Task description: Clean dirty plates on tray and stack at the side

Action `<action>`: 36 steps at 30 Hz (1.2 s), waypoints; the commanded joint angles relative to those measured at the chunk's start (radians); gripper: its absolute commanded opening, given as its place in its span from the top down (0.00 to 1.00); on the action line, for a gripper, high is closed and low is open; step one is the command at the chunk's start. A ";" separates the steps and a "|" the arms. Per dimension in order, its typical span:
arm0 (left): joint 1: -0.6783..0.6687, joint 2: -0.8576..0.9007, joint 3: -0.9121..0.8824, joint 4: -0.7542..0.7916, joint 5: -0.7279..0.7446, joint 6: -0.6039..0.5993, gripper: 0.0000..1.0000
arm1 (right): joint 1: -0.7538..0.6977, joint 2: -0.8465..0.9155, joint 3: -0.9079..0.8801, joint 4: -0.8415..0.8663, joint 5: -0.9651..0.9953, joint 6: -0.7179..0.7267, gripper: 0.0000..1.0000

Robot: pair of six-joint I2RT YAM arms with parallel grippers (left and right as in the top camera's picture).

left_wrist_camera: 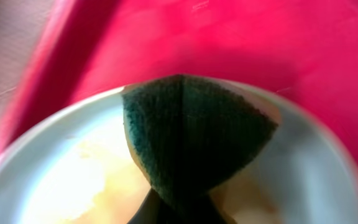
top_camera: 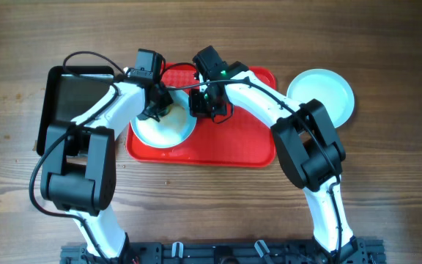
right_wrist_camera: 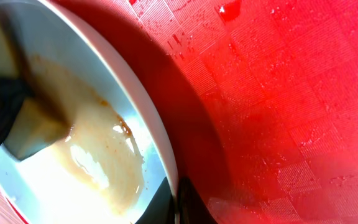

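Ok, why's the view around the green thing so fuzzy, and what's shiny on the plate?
Left wrist view: the dark green scouring sponge moves with the gripper and stays fairly clear, while the round pale plate blurs from the motion. Right wrist view: light glints off the wet brown sauce smear; the red plastic tray is sharp. Overhead view: sharp.

Left arm (top_camera: 79, 172) and right arm (top_camera: 310, 150): matching build, with smooth white tubular links joined by bulky matte-black rounded joint housings, both mounted on a black slotted base rail (top_camera: 218, 251) along the counter's near edge. Left gripper (top_camera: 156, 110) and right gripper (top_camera: 209, 108) are black, boxy heads; a small green light (top_camera: 225, 72) glows on the right wrist. A thin black cable (top_camera: 86, 55) loops off the left arm toward the far-left corner, and a second cable (top_camera: 36, 194) trails beside its lower housing.
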State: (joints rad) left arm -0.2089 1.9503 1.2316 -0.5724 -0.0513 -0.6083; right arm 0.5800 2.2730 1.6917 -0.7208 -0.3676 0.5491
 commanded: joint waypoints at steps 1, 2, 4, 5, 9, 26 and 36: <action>0.021 0.041 0.014 -0.156 -0.164 -0.010 0.96 | -0.010 0.026 0.002 -0.016 0.029 0.003 0.96; 0.021 0.040 0.021 -0.195 -0.139 -0.001 0.96 | -0.010 0.026 0.002 -0.016 0.029 0.003 0.96; 0.021 0.040 0.027 -0.250 -0.017 0.087 0.96 | -0.010 0.026 0.002 -0.016 0.029 0.003 0.96; 0.021 0.040 0.026 -0.262 0.032 0.124 0.96 | -0.010 0.026 0.002 -0.016 0.029 0.004 0.96; 0.021 0.040 0.026 -0.353 0.389 0.301 0.96 | -0.010 0.026 0.002 -0.016 0.029 0.003 0.96; 0.021 0.042 0.026 -0.029 0.175 0.106 0.96 | -0.010 0.026 0.002 -0.011 0.029 0.002 0.96; 0.021 0.042 0.024 -0.148 0.068 -0.111 0.96 | -0.022 0.026 0.002 0.211 0.026 -0.166 0.80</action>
State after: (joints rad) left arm -0.1993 1.9755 1.2789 -0.6754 0.1265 -0.6403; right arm 0.5701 2.2780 1.6882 -0.5678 -0.3542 0.4808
